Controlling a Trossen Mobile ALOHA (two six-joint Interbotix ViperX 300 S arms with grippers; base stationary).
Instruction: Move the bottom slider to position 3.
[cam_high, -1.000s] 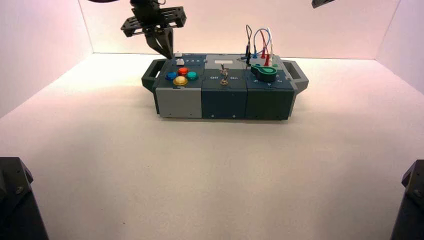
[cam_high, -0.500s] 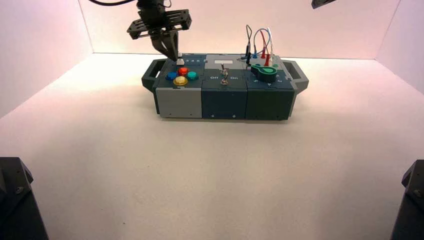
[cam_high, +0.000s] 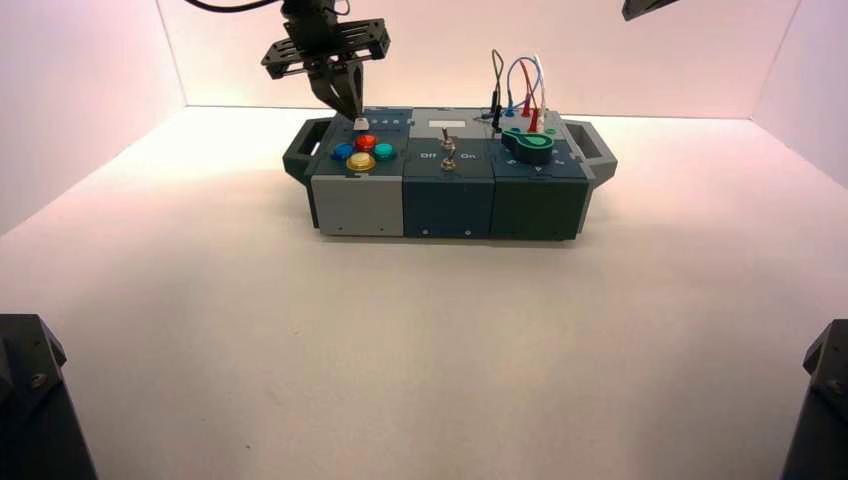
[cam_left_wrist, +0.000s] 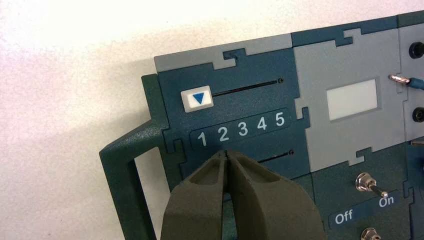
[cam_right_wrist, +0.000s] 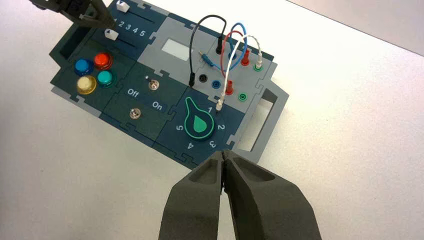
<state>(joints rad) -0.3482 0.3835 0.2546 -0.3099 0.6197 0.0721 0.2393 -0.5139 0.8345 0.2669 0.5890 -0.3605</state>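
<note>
The bottom slider (cam_high: 360, 123) is a small white knob on the box's left module, just behind the coloured buttons. In the right wrist view the bottom slider (cam_right_wrist: 111, 34) sits near the 1 end of its track. My left gripper (cam_high: 350, 110) hangs shut right over it, tips just left of the knob. In the left wrist view the left gripper (cam_left_wrist: 227, 151) covers the knob; only the far part of the bottom track (cam_left_wrist: 274, 157) shows, below the numerals 1 to 5 (cam_left_wrist: 242, 128). My right gripper (cam_right_wrist: 222, 154) is shut and empty, parked high over the box's right side.
The top slider (cam_left_wrist: 197, 98), white with a blue triangle, stands at 1. Round buttons (cam_high: 364, 150), two toggle levers (cam_high: 449, 150), a green knob (cam_high: 531, 146) and looped wires (cam_high: 520, 85) fill the box (cam_high: 450, 205). A dark green handle sticks out at the left end, a grey one at the right.
The left gripper has shifted right and slightly back, from beside the sliders to directly over the bottom slider's knob. The knob and the right arm have not moved.
</note>
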